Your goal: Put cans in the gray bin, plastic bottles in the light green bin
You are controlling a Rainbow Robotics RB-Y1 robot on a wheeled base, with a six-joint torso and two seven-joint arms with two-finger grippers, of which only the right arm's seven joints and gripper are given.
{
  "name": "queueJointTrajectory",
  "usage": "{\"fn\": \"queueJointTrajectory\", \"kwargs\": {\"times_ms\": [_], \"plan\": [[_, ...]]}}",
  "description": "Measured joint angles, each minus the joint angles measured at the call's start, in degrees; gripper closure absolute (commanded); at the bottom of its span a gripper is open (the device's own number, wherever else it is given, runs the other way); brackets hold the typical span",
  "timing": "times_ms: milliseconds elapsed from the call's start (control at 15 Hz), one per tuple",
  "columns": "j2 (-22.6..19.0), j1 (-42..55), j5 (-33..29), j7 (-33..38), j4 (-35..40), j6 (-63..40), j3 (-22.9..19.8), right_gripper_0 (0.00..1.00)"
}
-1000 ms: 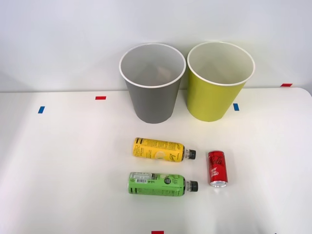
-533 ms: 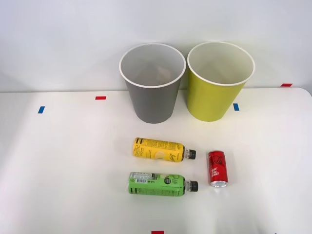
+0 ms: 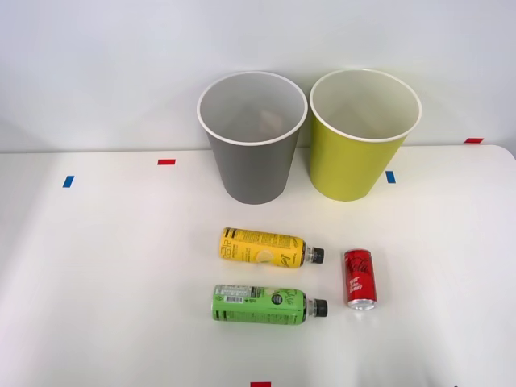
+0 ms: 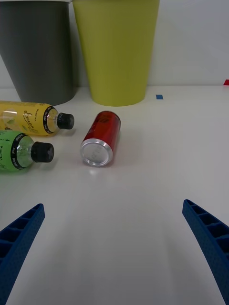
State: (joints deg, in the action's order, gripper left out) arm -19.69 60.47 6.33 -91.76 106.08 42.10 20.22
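Observation:
A short red can (image 3: 359, 278) (image 4: 101, 138) lies on its side on the white table, silver end toward me. Two black-capped plastic bottles lie left of it: a yellow-labelled one (image 3: 266, 247) (image 4: 33, 118) and, nearer, a green-labelled one (image 3: 264, 305) (image 4: 21, 151). At the back stand the gray bin (image 3: 253, 137) (image 4: 38, 50) and, to its right, the light green bin (image 3: 360, 133) (image 4: 116, 50), both upright. In the wrist view my right gripper (image 4: 114, 252) is open, its blue fingers (image 4: 210, 243) spread wide, low over the table short of the can, holding nothing.
Small red (image 3: 166, 161) and blue (image 3: 390, 176) tape marks dot the table (image 3: 113, 266). A pale wall rises just behind the bins. Open tabletop lies to the left and right of the bottles and can.

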Motion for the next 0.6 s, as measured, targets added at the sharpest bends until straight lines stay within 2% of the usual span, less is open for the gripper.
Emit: {"fn": "queueJointTrajectory", "kwargs": {"times_ms": [600], "plan": [[0.0, 0.0, 0.0, 0.0, 0.0, 0.0, 0.0, 0.0]]}}
